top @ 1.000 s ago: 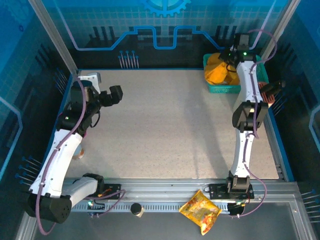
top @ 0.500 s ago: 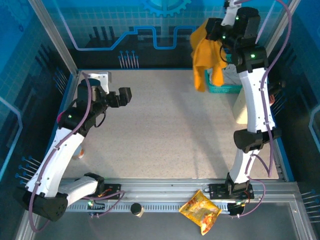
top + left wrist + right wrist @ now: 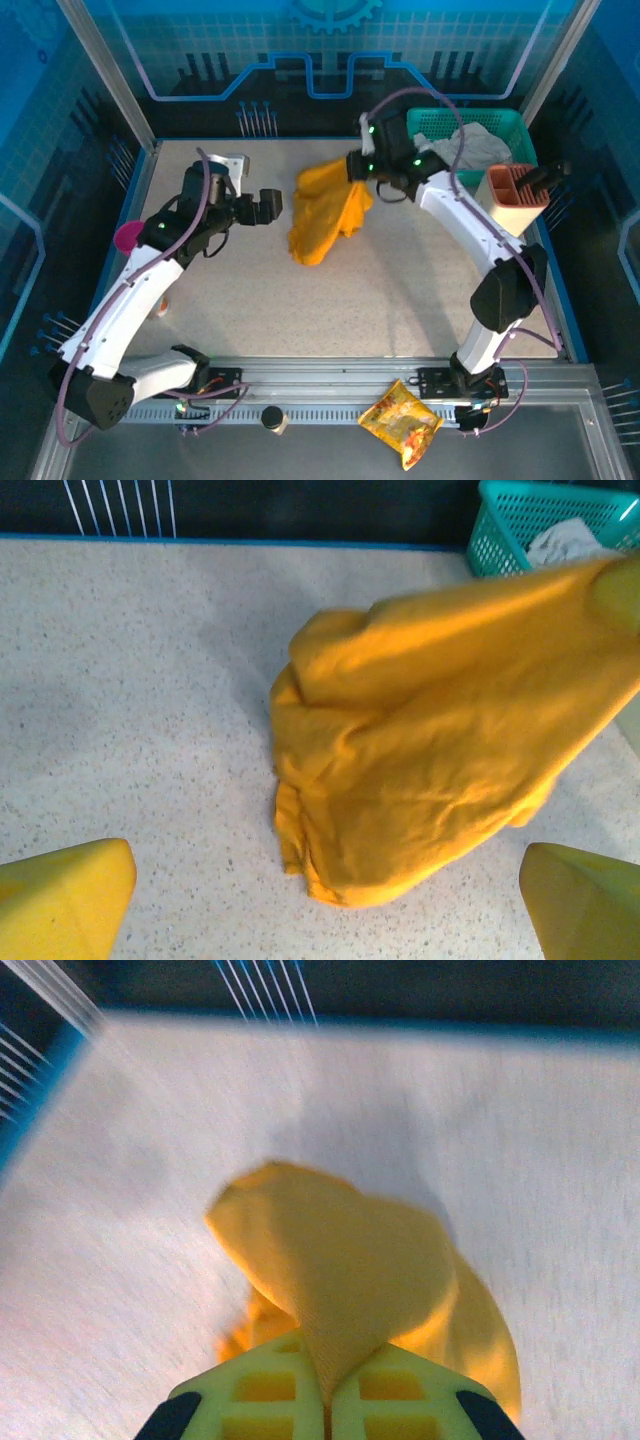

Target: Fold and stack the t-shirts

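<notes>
An orange-yellow t-shirt [image 3: 325, 215] hangs bunched from my right gripper [image 3: 353, 166], and its lower folds rest on the table just left of centre. In the right wrist view the gripper [image 3: 328, 1392] is shut, with a fold of the t-shirt [image 3: 340, 1270] pinched between the fingers. My left gripper [image 3: 268, 205] hovers just left of the cloth. Its fingers [image 3: 70, 900] stand wide open in the left wrist view, with the crumpled t-shirt [image 3: 430, 770] ahead of the gripper [image 3: 325, 885] and nothing held.
A teal basket [image 3: 440, 118] with a grey-white cloth [image 3: 472, 150] stands at the back right, and its corner [image 3: 520, 520] shows in the left wrist view. An orange-brown holder [image 3: 515, 195] stands beside it. A snack packet [image 3: 402, 422] lies on the front rail.
My right arm has swung from the basket leftwards and toward the front, carrying the t-shirt out over the table until its lower part landed. My left arm has moved right toward the cloth.
</notes>
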`<act>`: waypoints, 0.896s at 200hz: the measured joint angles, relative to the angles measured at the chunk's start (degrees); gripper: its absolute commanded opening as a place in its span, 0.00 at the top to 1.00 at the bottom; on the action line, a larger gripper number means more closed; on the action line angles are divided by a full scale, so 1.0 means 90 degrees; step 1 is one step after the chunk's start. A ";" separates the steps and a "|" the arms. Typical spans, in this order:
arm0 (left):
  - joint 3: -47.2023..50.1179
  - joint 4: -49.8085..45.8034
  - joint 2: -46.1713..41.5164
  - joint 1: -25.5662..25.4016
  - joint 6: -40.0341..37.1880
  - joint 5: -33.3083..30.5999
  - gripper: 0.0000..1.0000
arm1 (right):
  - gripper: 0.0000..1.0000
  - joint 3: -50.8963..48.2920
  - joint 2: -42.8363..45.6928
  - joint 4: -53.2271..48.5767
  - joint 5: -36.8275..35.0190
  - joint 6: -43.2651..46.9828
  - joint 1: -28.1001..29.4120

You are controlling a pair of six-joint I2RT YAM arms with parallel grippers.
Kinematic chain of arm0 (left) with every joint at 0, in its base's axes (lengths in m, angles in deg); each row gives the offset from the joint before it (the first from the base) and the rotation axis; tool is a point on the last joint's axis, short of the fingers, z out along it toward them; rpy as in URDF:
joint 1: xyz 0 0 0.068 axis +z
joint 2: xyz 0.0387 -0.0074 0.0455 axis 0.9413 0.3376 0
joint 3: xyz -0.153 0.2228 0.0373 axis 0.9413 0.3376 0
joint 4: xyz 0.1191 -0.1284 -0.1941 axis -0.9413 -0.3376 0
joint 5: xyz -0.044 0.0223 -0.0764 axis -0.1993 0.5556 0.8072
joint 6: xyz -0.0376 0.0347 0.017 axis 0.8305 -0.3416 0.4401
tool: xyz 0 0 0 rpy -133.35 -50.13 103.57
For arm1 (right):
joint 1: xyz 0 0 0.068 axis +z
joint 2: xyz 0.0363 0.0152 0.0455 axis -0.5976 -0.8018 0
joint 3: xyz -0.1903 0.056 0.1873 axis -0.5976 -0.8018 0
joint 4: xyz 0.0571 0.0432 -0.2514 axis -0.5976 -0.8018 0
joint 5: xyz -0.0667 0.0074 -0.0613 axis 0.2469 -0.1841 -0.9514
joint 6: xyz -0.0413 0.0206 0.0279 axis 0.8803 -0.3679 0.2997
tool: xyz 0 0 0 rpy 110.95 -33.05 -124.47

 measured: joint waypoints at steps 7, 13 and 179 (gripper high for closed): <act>0.0000 -0.0029 0.0066 -0.0017 0.0032 -0.0012 0.01 | 1.00 -0.0481 0.0000 -0.0015 -0.0109 -0.0095 0.0032; 0.0002 -0.0061 0.0134 -0.0032 0.0058 -0.0015 0.01 | 1.00 -0.0799 0.0000 -0.0029 -0.0194 -0.0165 0.0046; 0.0391 -0.0325 0.4444 -0.0376 0.2569 -0.0119 0.40 | 0.26 -0.3121 0.2205 -0.0146 -0.1239 -0.0367 -0.1307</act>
